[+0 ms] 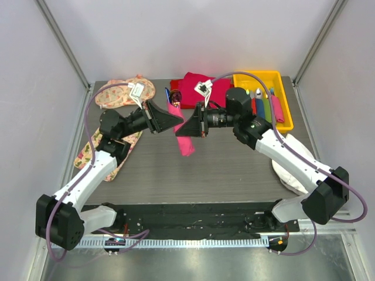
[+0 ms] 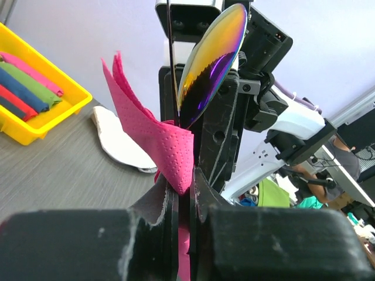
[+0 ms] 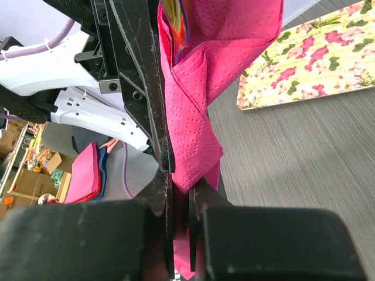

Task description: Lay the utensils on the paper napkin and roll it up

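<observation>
The pink paper napkin (image 1: pixel 185 141) is rolled into a loose tube and held in the air above the middle of the table, tilted, with its lower end hanging free. My left gripper (image 1: pixel 176 120) and right gripper (image 1: pixel 183 130) meet on it from opposite sides, and both are shut on the roll. In the left wrist view the jaws (image 2: pixel 184 190) pinch the napkin (image 2: pixel 158 137), and an iridescent spoon head (image 2: pixel 212 55) of the utensils sticks out of it. In the right wrist view the jaws (image 3: pixel 181 190) pinch the wrapped napkin (image 3: pixel 196 117). A dark blue handle end (image 1: pixel 167 95) sticks out of the top.
A yellow tray (image 1: pixel 258 76) of cutlery rolled up in coloured napkins stands at the back right. A red-magenta cloth pile (image 1: pixel 188 88) lies at the back centre. Floral mats lie at the back left (image 1: pixel 117 93) and the left (image 1: pixel 87 153). A white object (image 1: pixel 293 175) lies at the right.
</observation>
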